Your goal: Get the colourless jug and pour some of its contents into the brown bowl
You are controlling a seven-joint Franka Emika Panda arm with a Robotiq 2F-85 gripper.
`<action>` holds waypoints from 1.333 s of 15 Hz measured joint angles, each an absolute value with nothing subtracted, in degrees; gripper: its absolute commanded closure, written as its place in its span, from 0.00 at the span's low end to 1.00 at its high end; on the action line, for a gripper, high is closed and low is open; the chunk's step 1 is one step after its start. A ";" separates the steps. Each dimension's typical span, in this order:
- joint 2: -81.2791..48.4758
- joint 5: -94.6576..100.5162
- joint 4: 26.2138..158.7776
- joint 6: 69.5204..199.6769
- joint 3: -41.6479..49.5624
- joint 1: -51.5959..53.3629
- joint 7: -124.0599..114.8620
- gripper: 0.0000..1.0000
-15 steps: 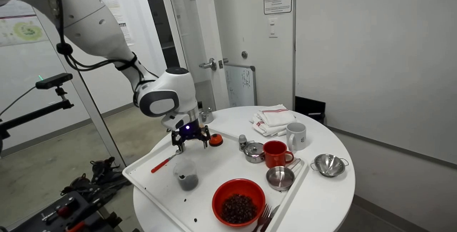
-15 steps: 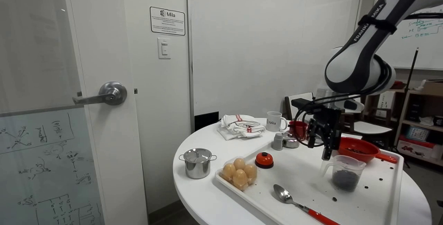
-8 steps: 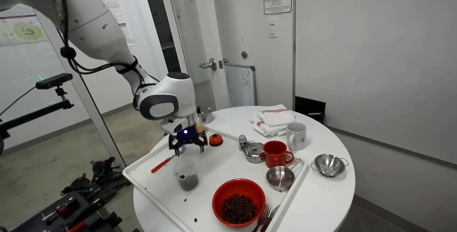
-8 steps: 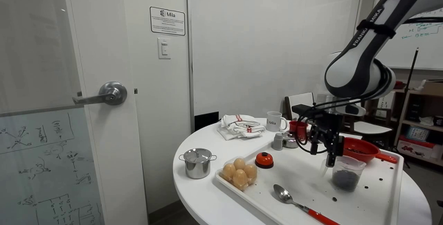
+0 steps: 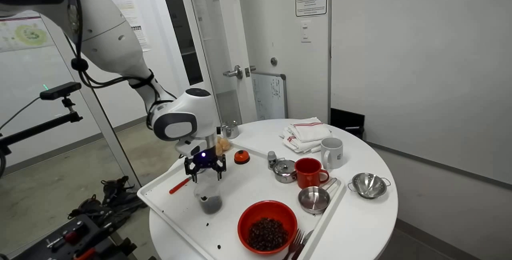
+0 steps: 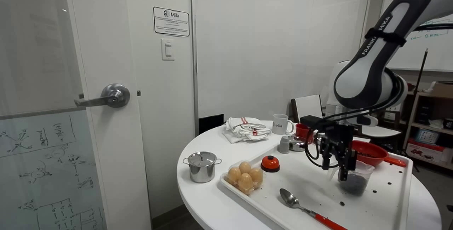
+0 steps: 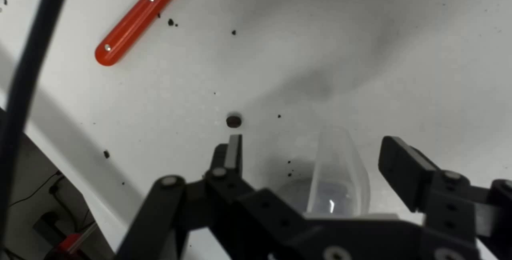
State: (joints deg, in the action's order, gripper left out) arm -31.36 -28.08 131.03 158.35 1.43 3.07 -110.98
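The colourless jug (image 5: 211, 203) stands upright on the white tray (image 5: 240, 184) with dark contents in its lower part. It also shows in an exterior view (image 6: 355, 184), partly behind a finger. My gripper (image 5: 207, 179) is open and points down just above and behind the jug, on its handle side. In the wrist view my gripper (image 7: 310, 146) has its jaws wide apart, with the jug's see-through handle (image 7: 340, 168) between them, nearer the right finger. Contact with the handle does not show. Most of the jug is hidden in the wrist view. The brown bowl is out of view or hidden.
A red bowl (image 5: 244, 226) of dark beans stands beside the jug. A spoon with a red handle (image 6: 331, 222), eggs (image 6: 245, 177) and a red-black timer-like object (image 6: 270, 164) lie on the tray. A red cup (image 5: 308, 173), steel pan (image 5: 314, 199) and steel pot (image 6: 202, 168) stand further off.
My gripper has moved down and toward the jug, staying open. Its fingers now overlap the jug's upper part in both exterior views. The jug and the other things have not moved.
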 measured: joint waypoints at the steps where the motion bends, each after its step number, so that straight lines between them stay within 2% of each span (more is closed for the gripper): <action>1: -31.41 -28.21 131.58 159.07 1.11 2.88 -110.97 0.53; 7: -31.45 -28.80 134.59 163.33 -0.59 1.88 -110.94 0.98; 8: -31.45 -28.80 134.87 163.75 -0.79 1.77 -110.93 0.99; 9: -31.45 -28.80 135.07 164.02 -0.93 1.70 -110.93 0.95; 11: -31.45 -28.80 135.28 164.15 -1.08 1.68 -110.92 1.00; 12: -31.45 -28.80 135.35 164.16 -1.13 1.67 -110.91 0.74; 20: -31.43 -28.80 135.59 164.20 -2.00 0.89 -109.26 0.14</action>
